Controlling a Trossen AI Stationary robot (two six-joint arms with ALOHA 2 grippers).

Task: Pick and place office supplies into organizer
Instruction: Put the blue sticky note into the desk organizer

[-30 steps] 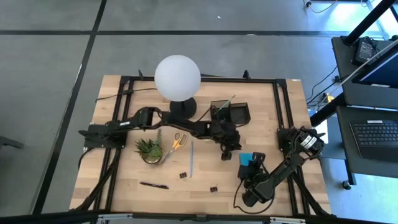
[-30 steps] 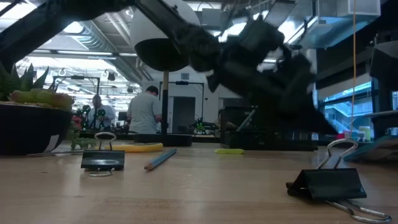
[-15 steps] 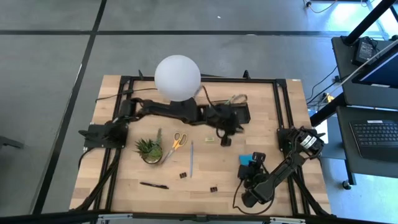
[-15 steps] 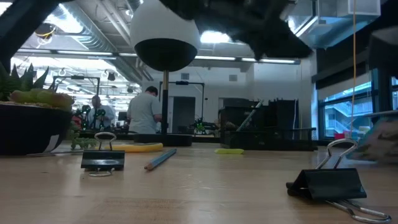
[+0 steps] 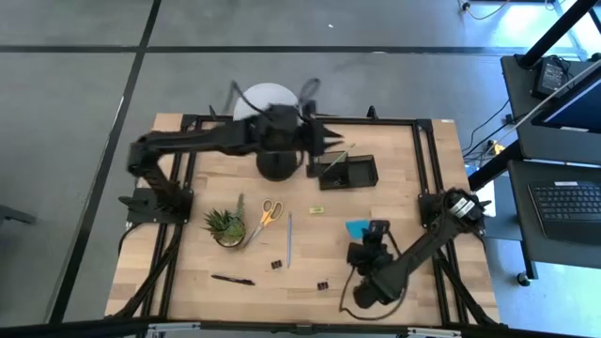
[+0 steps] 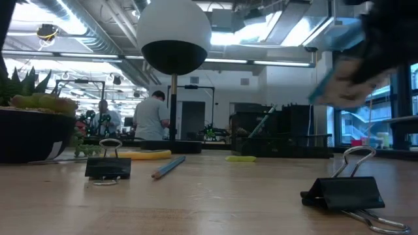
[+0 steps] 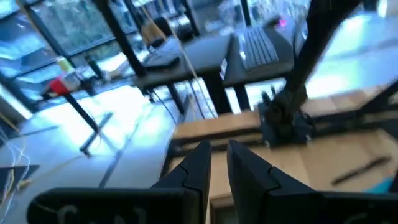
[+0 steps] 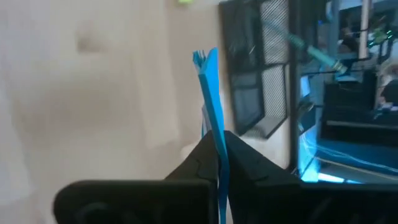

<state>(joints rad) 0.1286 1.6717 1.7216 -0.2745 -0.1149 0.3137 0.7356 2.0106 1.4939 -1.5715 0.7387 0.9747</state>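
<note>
My right gripper (image 5: 362,240) is shut on the blue sticky-note pad (image 5: 357,227) and holds it above the table's right half. My left gripper (image 5: 322,141) hangs high beside the white lamp, just left of the black organizer (image 5: 357,174); a narrow gap shows between its fingers (image 7: 219,165), with nothing in it. A green pencil (image 5: 340,155) leans in the organizer. On the table lie yellow-handled scissors (image 5: 268,213), a blue pencil (image 5: 288,239), a black pen (image 5: 232,279), two binder clips (image 5: 278,265) (image 5: 322,284) and a small yellow piece (image 5: 316,209). My right gripper pinches the pad between its two fingers, one on each flat face, at the pad's near edge (image 8: 216,140). The fingers slant downward from the table's near right. The pad stands edge-on out of the fingers, lifted clear of the table (image 6: 333,78).
A white globe lamp (image 5: 255,97) on a round black base (image 5: 280,167) stands far centre, partly under my left arm. A green potted plant (image 5: 225,225) sits left of the scissors. Bare wood lies between the pad and the organizer.
My left gripper has risen steeply from table height near the organizer and pulled back toward the far edge, tipping up nearly level beside the lamp. My right gripper has risen and moved slightly toward the table's left, lifting the blue pad clear of the wood.
</note>
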